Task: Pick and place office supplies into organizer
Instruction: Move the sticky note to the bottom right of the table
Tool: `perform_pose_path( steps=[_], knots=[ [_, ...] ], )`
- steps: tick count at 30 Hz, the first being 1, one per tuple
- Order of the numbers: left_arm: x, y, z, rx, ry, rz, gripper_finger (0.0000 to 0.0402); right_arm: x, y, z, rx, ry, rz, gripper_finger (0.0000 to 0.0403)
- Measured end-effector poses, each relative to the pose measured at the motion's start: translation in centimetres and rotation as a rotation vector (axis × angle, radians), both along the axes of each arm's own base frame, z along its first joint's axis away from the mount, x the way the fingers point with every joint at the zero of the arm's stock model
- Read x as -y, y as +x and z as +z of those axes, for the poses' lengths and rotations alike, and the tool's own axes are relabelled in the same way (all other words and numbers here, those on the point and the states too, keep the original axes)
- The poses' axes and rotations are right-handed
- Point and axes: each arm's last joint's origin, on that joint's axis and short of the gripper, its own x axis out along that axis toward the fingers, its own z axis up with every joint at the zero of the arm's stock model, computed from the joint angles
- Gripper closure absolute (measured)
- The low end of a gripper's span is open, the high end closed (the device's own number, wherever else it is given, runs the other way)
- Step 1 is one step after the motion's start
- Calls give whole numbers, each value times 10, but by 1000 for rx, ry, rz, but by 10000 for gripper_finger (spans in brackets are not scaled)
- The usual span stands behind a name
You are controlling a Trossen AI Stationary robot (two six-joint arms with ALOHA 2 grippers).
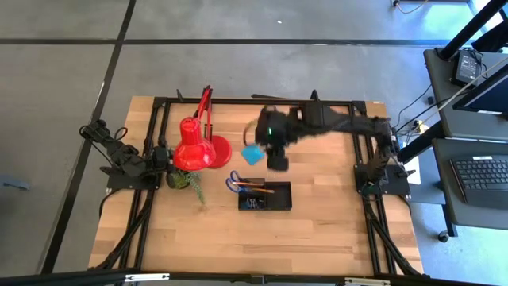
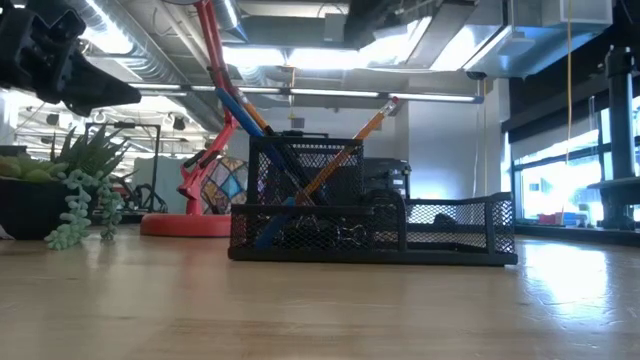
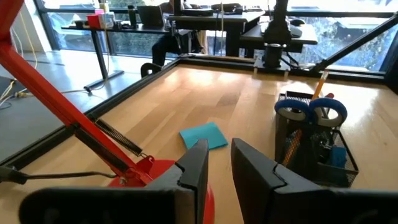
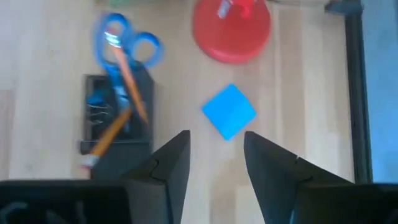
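Note:
The light-blue note pad (image 1: 252, 154) (image 4: 229, 111) lies flat on the wooden table beside the red lamp's base. My right gripper (image 1: 279, 162) (image 4: 216, 146) hangs open high above the table, just right of the pad, pointing steeply down with nothing between its fingers. The black organizer (image 1: 274, 199) (image 4: 93, 134) stands nearer the front edge. It holds the blue-handled scissors (image 4: 124, 43) (image 3: 311, 111), orange pencils (image 4: 113, 132) and binder clips (image 4: 96, 114). My left gripper (image 3: 219, 155) waits at the table's left by the lamp, open and holding nothing.
A red desk lamp (image 1: 194, 147) stands left of the pad, its round base (image 4: 231, 28) close to it. A small green potted plant (image 1: 182, 181) (image 2: 70, 190) sits left of the organizer. Black frame rails (image 1: 262, 102) run round the table.

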Motion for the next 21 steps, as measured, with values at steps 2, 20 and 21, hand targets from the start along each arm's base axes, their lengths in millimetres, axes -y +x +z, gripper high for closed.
perform_pose_path(
  steps=[2, 20, 21],
  knots=[
    [0, 0, 0, 3, -14, -4, 338, 25, -1, -6, -26, 12, -9, 250],
    [4, 1, 0, 0, -83, -121, 339, 135, 5, -127, 135, 71, 94, 250],
    [4, 1, 0, 1, -82, -120, 339, 137, 4, -136, 157, 78, 104, 250]
  ],
)
